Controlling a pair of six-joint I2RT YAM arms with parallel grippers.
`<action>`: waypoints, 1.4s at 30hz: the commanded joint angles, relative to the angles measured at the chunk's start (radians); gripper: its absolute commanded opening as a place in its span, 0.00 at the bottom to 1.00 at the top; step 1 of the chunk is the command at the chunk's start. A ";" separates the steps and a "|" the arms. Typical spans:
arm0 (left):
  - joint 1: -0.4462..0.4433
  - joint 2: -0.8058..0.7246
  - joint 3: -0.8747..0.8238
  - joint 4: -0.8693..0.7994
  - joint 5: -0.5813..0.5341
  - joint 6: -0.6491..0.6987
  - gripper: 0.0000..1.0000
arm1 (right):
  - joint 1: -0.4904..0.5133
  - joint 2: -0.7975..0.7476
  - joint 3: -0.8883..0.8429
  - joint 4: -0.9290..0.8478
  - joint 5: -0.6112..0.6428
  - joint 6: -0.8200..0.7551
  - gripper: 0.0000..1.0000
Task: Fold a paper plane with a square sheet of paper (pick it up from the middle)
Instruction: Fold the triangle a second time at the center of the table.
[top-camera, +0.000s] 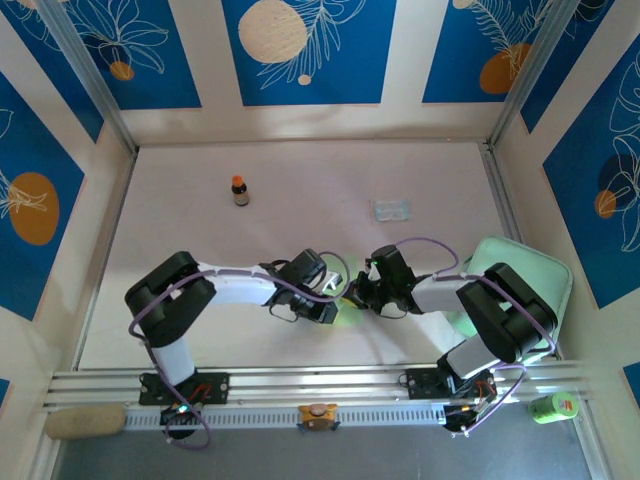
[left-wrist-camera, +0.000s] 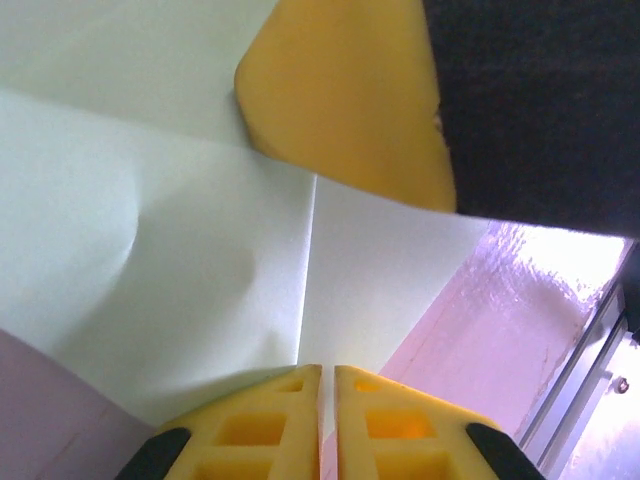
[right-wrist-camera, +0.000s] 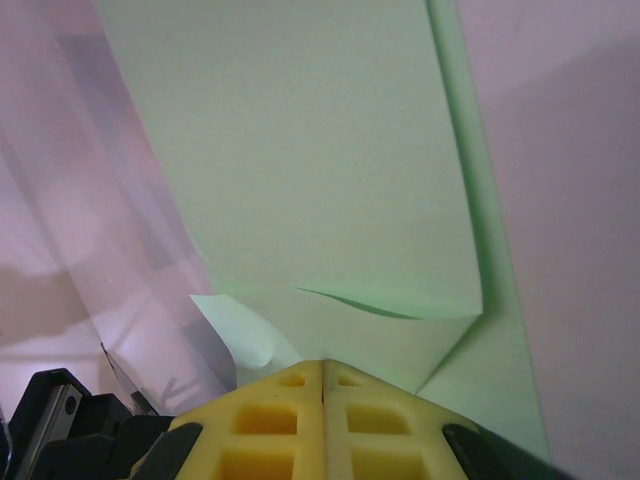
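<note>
Now, top view, L to R: small brown bottle (top-camera: 240, 190) w/ orange cap stands upright on desk (top-camera: 180, 220), left of centre, well apart from both arms. L gripper (top-camera: 338, 303) and R gripper (top-camera: 362, 295) meet tip to tip near mid-desk, toward near edge. Pale green paper sheet (top-camera: 350, 314) lies between and under them, mostly hidden. Clear plastic packet (top-camera: 392, 210) lies flat beyond R arm. Mint green tray (top-camera: 545, 275) sits at right edge, R elbow overlapping it in view.

L wrist cam: L gripper (left-wrist-camera: 328, 378) is nearly pressed together, thin slit only, over near edge of paper sheet (left-wrist-camera: 150, 250). Straight crease runs from tips up the sheet; soft dent left of it. Yellow finger (left-wrist-camera: 340, 100) of other gripper sits over sheet's far part; contact can't tell.

R wrist cam: R gripper (right-wrist-camera: 323, 368) is pressed fully together, pinching paper sheet (right-wrist-camera: 300, 150) at a folded edge. Small corner curls up just left of tips.
</note>
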 joint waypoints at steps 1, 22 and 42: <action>-0.007 -0.021 -0.028 -0.042 -0.009 0.018 0.13 | -0.013 0.003 -0.024 -0.099 0.031 -0.006 0.03; -0.013 -0.257 -0.104 -0.003 -0.065 -0.050 0.09 | -0.016 0.003 -0.021 -0.097 0.025 -0.006 0.03; 0.000 0.024 0.002 0.002 -0.144 -0.041 0.06 | -0.017 -0.032 -0.010 -0.070 -0.007 -0.028 0.05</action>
